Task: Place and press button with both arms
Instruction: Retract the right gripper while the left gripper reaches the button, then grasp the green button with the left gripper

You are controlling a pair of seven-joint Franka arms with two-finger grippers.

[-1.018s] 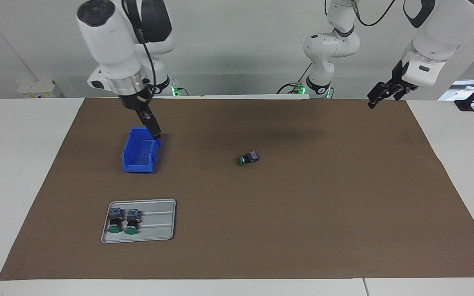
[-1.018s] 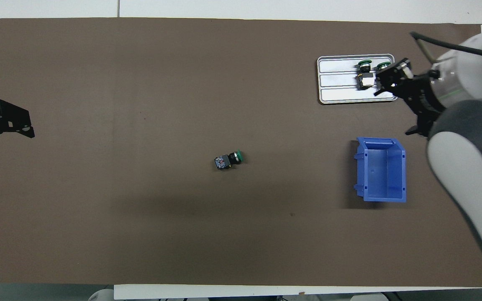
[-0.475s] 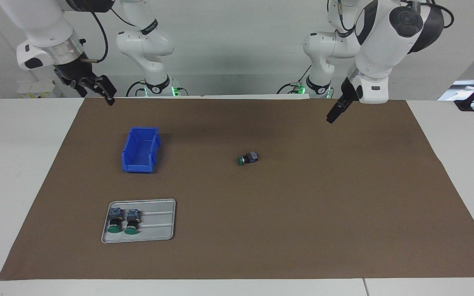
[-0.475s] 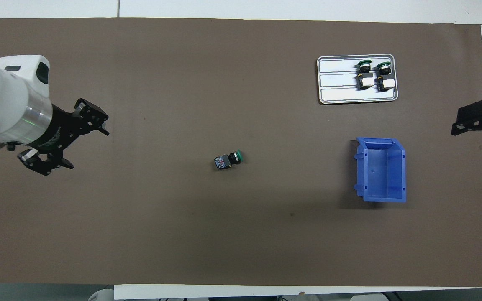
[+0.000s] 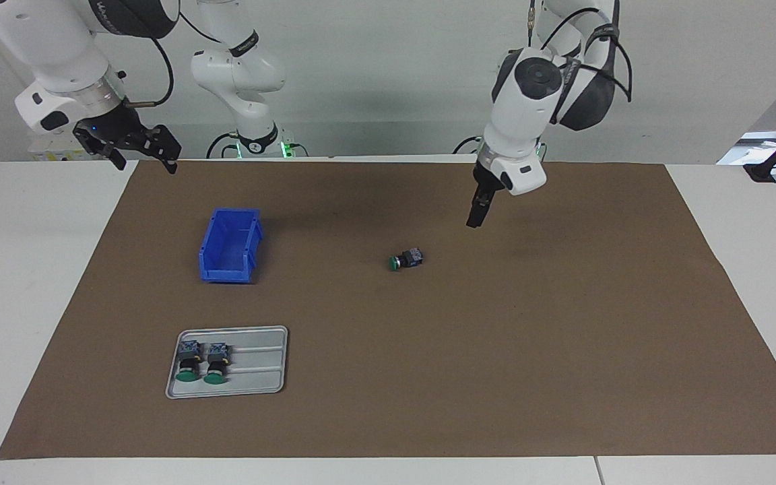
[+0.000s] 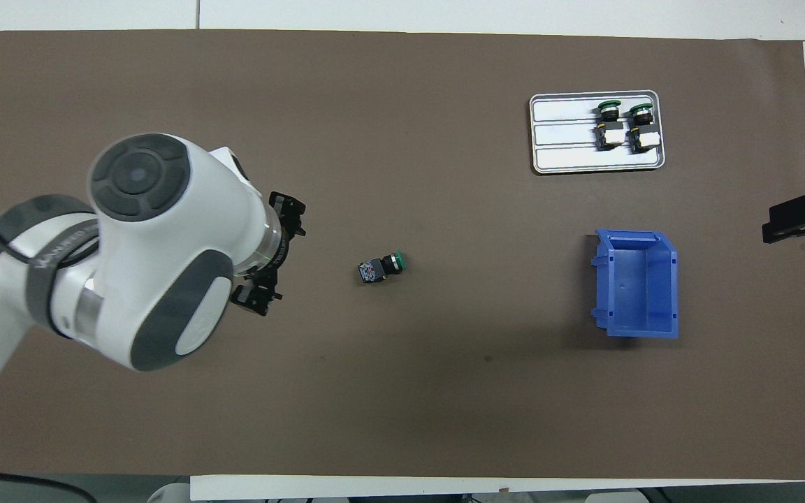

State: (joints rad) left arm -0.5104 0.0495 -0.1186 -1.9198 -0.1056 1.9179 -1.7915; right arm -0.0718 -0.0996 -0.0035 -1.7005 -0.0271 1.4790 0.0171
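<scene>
The fingers of the left gripper (image 5: 474, 219) are spread apart and nothing is held between them; they hang in the air over bare brown mat (image 5: 563, 323), toward the left arm's end of the counter (image 5: 752, 269) from the lone button (image 5: 406, 259). In the overhead view the two finger links are seen splayed well apart around the left gripper (image 6: 271, 253), with the white wrist above them hiding part of the mat.

The fingers of the right gripper (image 5: 137, 145) are likewise parted and empty. This gripper is raised over the counter's edge at the right arm's end, and it is judged to be waiting.

The lone button lies on its side in the middle of the mat, green cap pointing toward the right arm's end of the counter, base toward the left arm's end, touched by nothing. The step in hand is judged to be the left arm's approach for a pick-up. The next move calls for the fingers to be carried over the button, turned to straddle its black body, lowered and closed.

One button is counted loose on the mat. Two more buttons (image 5: 201, 360) lie side by side in one grey tray (image 5: 260, 364), farther from the robots. One blue bin (image 5: 228, 246) stands empty nearer to the robots than the tray. Two arms are counted.
</scene>
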